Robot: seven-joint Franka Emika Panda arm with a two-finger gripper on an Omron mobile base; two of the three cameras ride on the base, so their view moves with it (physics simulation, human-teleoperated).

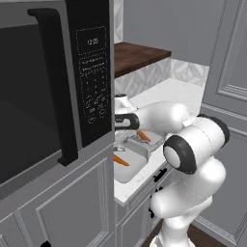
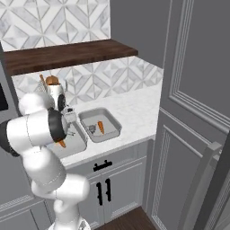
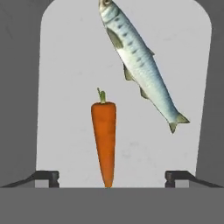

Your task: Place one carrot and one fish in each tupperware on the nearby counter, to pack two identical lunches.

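The gripper hangs over the near tupperware, its two dark fingertips spread wide apart and closed on nothing. Between them, on the tray's pale floor, lies a carrot, its green stub pointing away from the hand and its tip toward the fingertips. Just beside it to the right lies a silvery fish (spotted along its back), set at a slant with its tail near the carrot's thick end; the two do not touch.

From the right base view, two grey tupperware trays sit side by side on the white marble-look counter. The far tupperware holds a second carrot and a small grey fish next to it. The near tray is mostly hidden behind the white arm, with an orange tip showing at its edge. A dark wooden shelf runs above the patterned backsplash, and a microwave stands at the left in the left base view.
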